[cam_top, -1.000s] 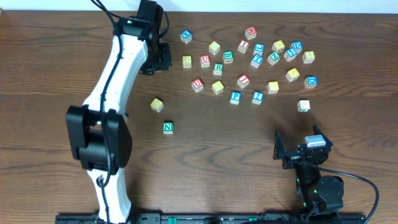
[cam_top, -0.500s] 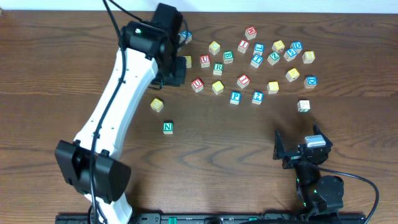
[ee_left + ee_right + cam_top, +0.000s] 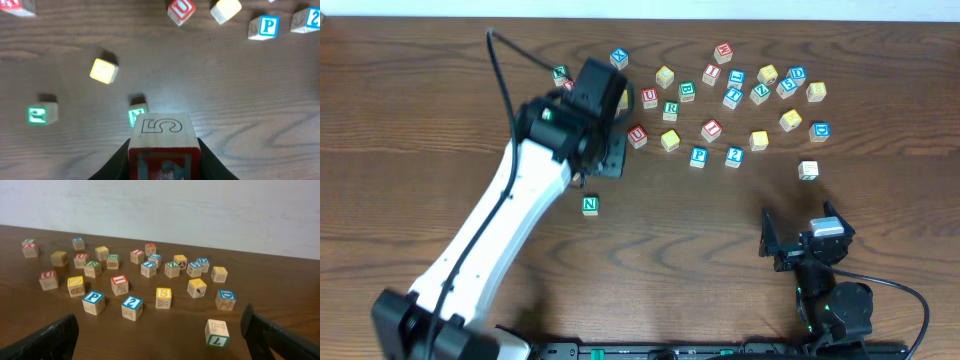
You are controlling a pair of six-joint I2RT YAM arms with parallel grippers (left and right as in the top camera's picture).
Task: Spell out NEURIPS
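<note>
My left gripper (image 3: 164, 150) is shut on a wooden cube (image 3: 162, 131) that has a red-framed face and an outlined 5 on top; its letter is not readable. It hangs just behind the green N cube (image 3: 590, 205), which also shows under it in the left wrist view (image 3: 136, 116). Further back lie the red U (image 3: 637, 133), green R (image 3: 670, 109), blue P (image 3: 698, 155) and yellowish S (image 3: 163, 294). From overhead the left gripper (image 3: 610, 158) is mostly hidden by its wrist. At the front right, my right gripper (image 3: 798, 240) stands open and holds nothing.
Several other letter and number cubes are scattered across the back of the table, among them a blue 2 (image 3: 734, 155). A lone green-edged cube (image 3: 216, 332) lies just ahead of the right gripper. A yellow cube (image 3: 104, 71) sits left of the N.
The left arm has swung from the back of the table toward the front and right, carrying its cube to just behind the N. The right arm has not moved.
</note>
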